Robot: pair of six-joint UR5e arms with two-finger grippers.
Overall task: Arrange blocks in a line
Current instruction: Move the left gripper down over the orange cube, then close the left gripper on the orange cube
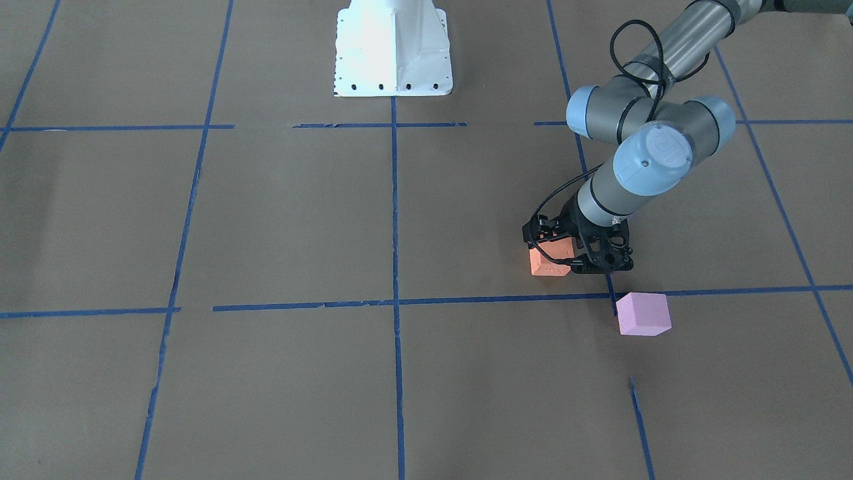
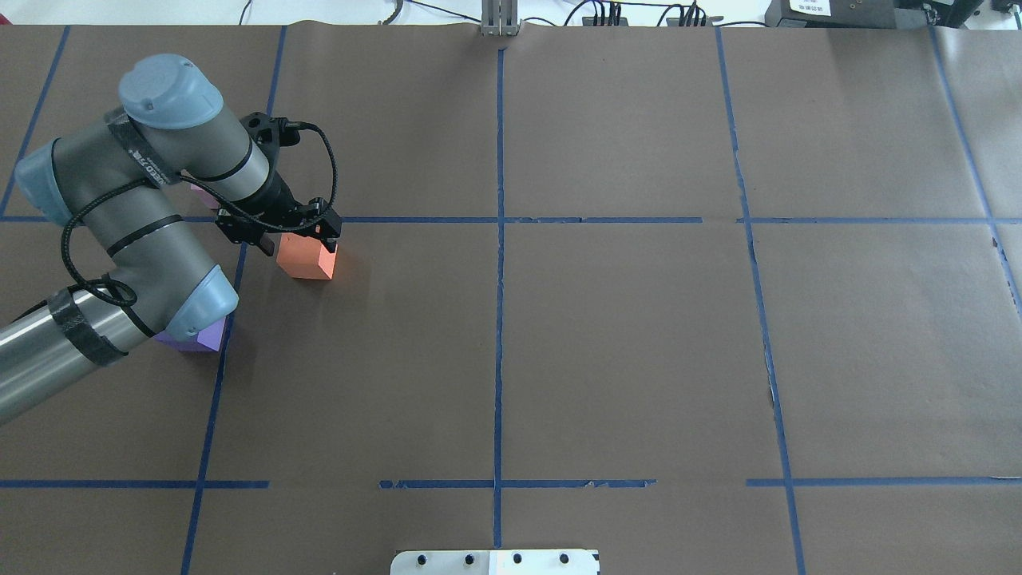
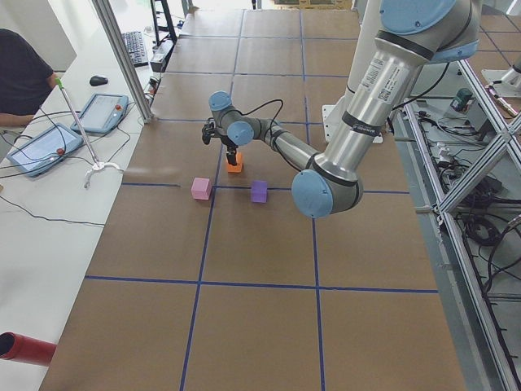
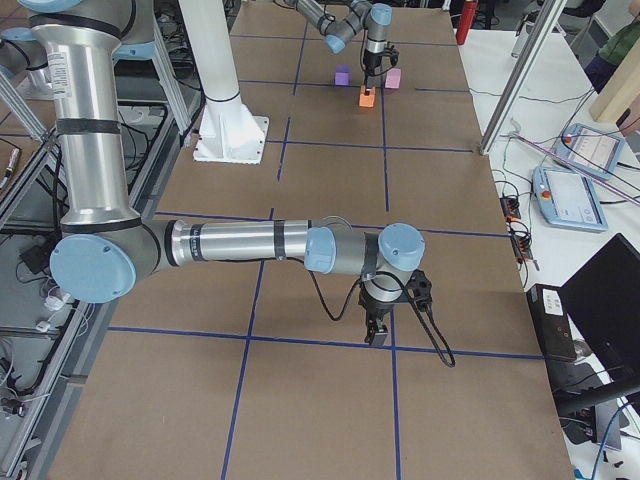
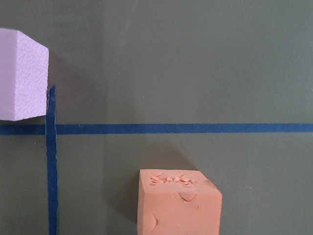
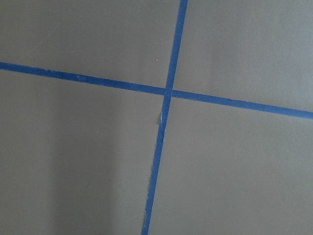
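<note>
The orange block (image 2: 307, 257) sits on the brown table just on the robot's side of a blue tape line; it also shows in the left wrist view (image 5: 178, 203). My left gripper (image 2: 295, 239) hangs low over it, jaws apart, the fingers not yet around the block. The pink-lilac block (image 1: 643, 313) stands beyond the tape line, close by. The blue-violet block (image 2: 196, 339) is partly hidden under my left elbow. My right gripper (image 4: 377, 335) shows only in the exterior right view, low over a tape crossing; I cannot tell whether it is open or shut.
The white robot base (image 1: 393, 50) stands at the table's robot-side edge. Blue tape lines (image 2: 499, 319) grid the brown paper. A side bench holds tablets (image 3: 41, 147), and a metal post (image 3: 122, 57) stands at the table's edge.
</note>
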